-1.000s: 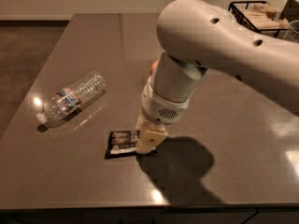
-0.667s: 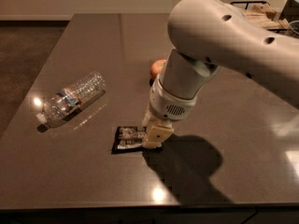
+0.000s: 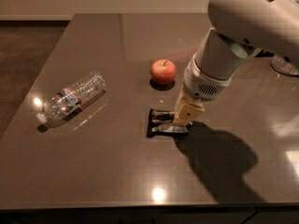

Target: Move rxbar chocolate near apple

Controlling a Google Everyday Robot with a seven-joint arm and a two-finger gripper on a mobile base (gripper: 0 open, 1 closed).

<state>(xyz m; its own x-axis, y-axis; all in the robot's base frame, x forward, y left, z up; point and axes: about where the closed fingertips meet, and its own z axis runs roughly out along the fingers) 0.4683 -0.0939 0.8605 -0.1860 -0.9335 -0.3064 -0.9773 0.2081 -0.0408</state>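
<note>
The rxbar chocolate [image 3: 163,122], a flat black wrapper with white lettering, lies low on the dark table [image 3: 112,36] just in front of the apple. The apple [image 3: 163,71] is red and yellowish with a short stem and stands near the table's middle. My gripper [image 3: 183,121] comes down from the white arm at the upper right and is shut on the right end of the bar. The bar's right end is hidden behind the tan finger. A short gap separates the bar and the apple.
A clear plastic water bottle [image 3: 71,99] lies on its side at the left of the table. A pale round object [image 3: 285,65] shows at the right edge behind the arm. The table's front edge runs along the bottom of the view.
My gripper has moved right and toward the apple, carrying the rxbar chocolate with it. The apple, earlier mostly hidden by the arm, is now in full view. The bottle has not moved.
</note>
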